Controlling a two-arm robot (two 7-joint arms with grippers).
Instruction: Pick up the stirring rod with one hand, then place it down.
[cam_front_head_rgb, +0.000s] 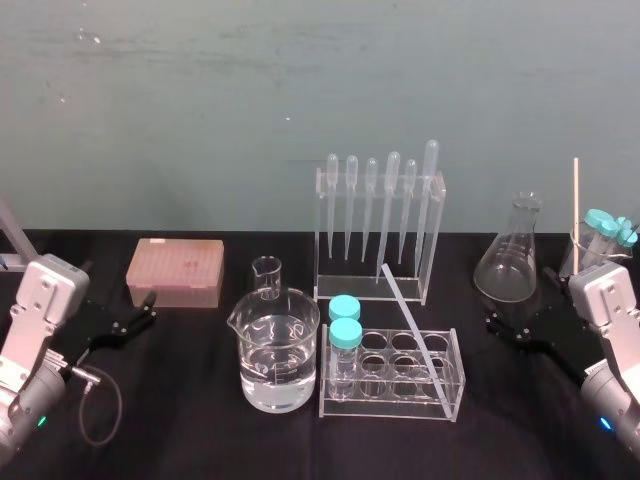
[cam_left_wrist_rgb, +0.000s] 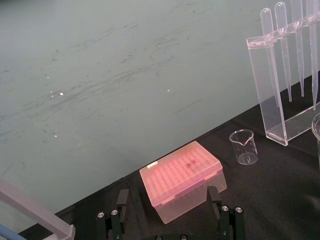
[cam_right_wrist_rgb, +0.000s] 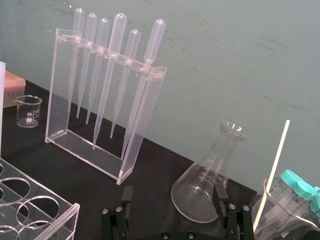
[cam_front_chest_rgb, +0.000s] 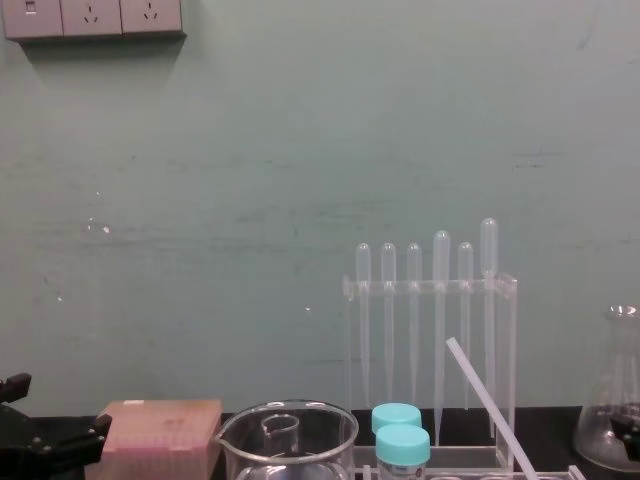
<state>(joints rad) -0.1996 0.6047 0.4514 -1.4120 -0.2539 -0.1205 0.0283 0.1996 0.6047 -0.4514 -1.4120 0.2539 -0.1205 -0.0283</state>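
Stirring rod (cam_front_head_rgb: 412, 315): translucent white stick propped in clear tube rack (cam_front_head_rgb: 390, 410), left of right claw (cam_front_head_rgb: 522, 298).
Right claw: released; pinch its raised end.
Left claw (cam_front_head_rgb: 118, 295): released, parked.

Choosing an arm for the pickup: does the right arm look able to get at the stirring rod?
Probably yes. The stirring rod leans out of the test-tube rack with its upper half exposed, and bare table lies between it and the open right pincer. The pipette rack stands close behind its tip.
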